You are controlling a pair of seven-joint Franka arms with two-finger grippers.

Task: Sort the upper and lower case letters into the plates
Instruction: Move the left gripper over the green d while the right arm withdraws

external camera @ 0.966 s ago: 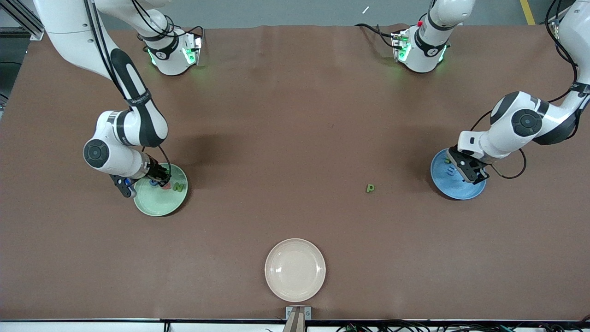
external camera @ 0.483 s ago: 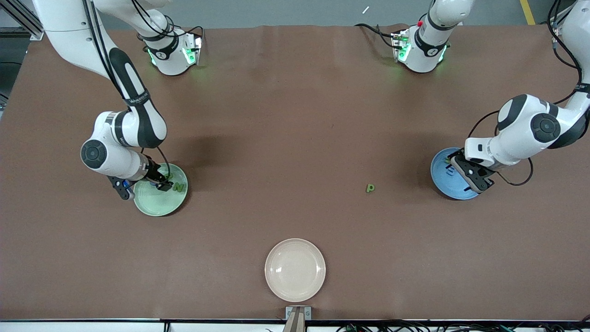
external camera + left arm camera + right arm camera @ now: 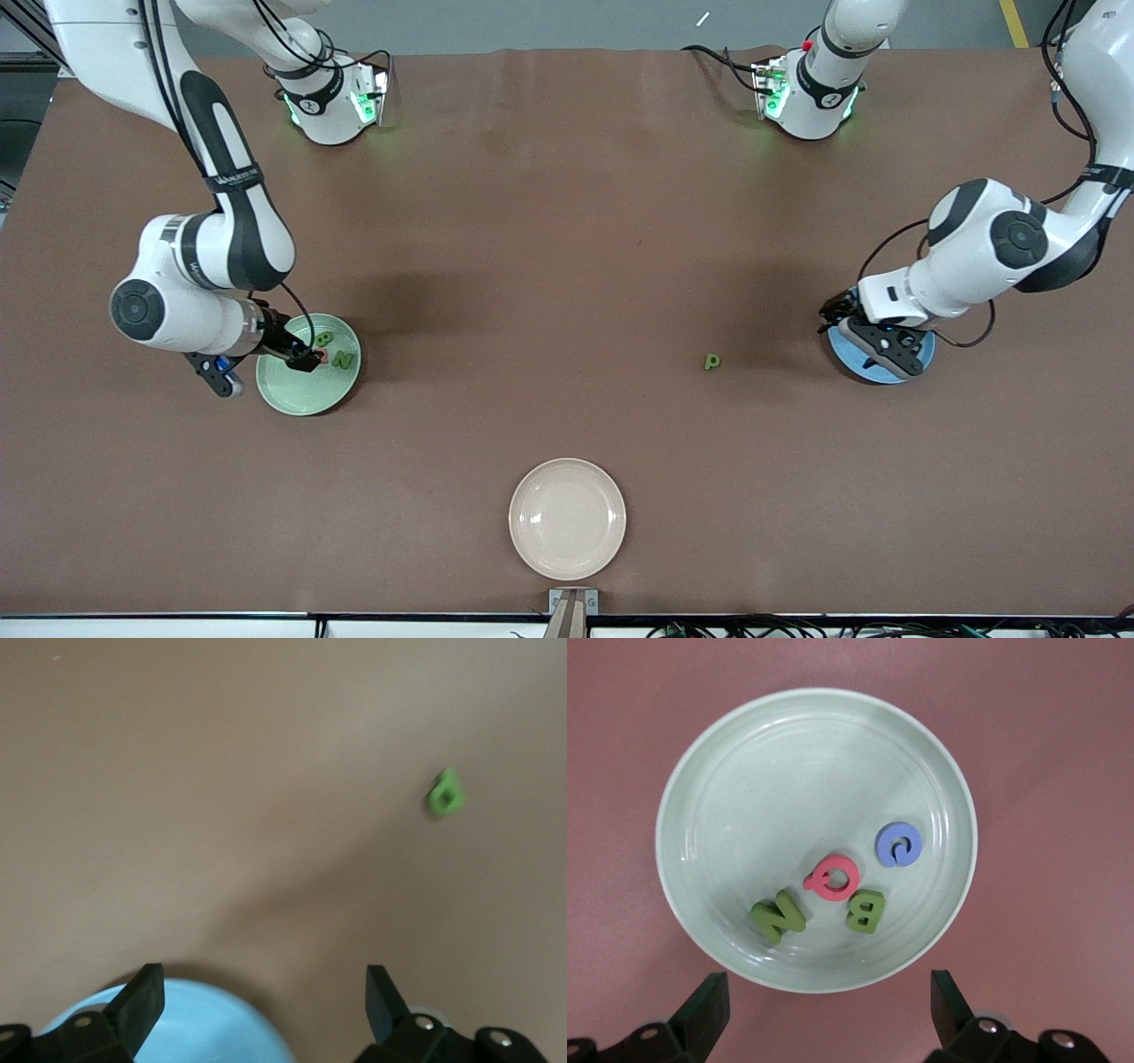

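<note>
**Four capitals in the green plate, green p loose on the table**

The pale green plate (image 3: 816,840) holds blue C (image 3: 898,844), red Q (image 3: 830,876), green B (image 3: 866,911) and green N (image 3: 778,916), clustered toward one rim. The right gripper (image 3: 824,1010) hangs over that plate, jaws spread, empty. The left gripper (image 3: 263,1005), also spread and empty, is over the blue plate (image 3: 199,1028). The green p (image 3: 711,361) lies upright-reading on the table, nearer the blue plate.

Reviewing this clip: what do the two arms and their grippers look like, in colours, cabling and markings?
Both arms are glossy white with black joint bands and round dark caps at the wrists. Loose black cables run along each. The bases at the table's edge glow green. The right gripper and the left gripper are black, with dark, flat-ended fingers that show small silver screws in the wrist views. One black band carries white lettering, too small to read.
</note>
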